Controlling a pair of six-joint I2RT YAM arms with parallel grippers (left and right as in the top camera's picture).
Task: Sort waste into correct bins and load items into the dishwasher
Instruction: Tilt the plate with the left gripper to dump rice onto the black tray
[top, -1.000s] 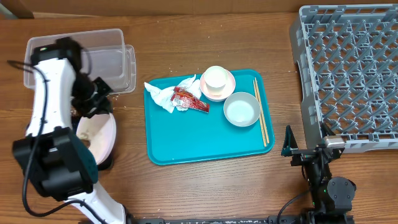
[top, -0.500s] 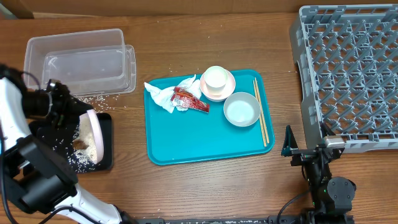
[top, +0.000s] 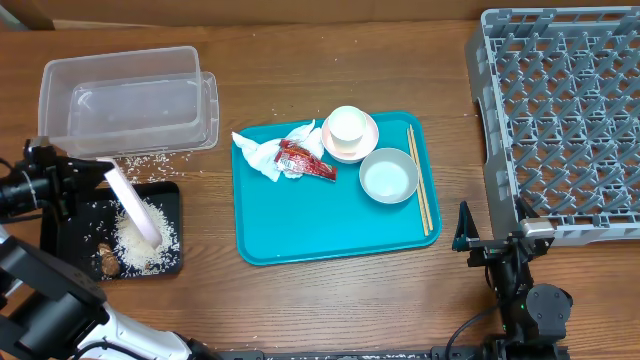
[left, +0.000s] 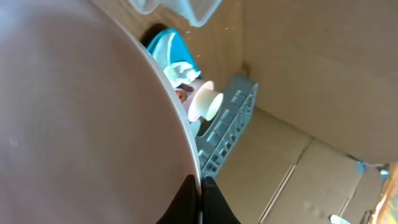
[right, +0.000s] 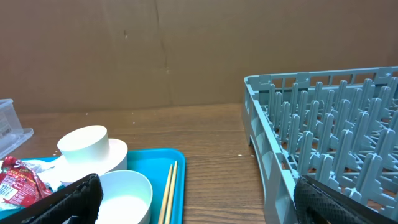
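The white plate (top: 132, 208) is held on edge over the black tray (top: 172, 195) at the near left, clamped by the left gripper (top: 88, 172). Rice (top: 135, 250) and a brown scrap (top: 108, 263) lie in the tray, so the emptying seems done. Next, the plate should be carried right to the grey rack (top: 560, 120). The right gripper (top: 463, 238) is parked wide apart, empty.

A brown wooden worktop (top: 300, 60) is shown, with four things set directly on it. A clear plastic tub (top: 130, 105) is placed at the far left. In front of it, near the left edge, a shallow black tray (top: 168, 198) is laid, apart from the tub. Loose white rice grains (top: 150, 160) are scattered on the bare wood between the two, along the tub's near wall. A teal tray (top: 320, 225) is set near the middle, close to the tub's right end without touching it. A grey dish rack (top: 560, 110) is stood at the right, apart from the teal tray and cut off by the picture's edge.
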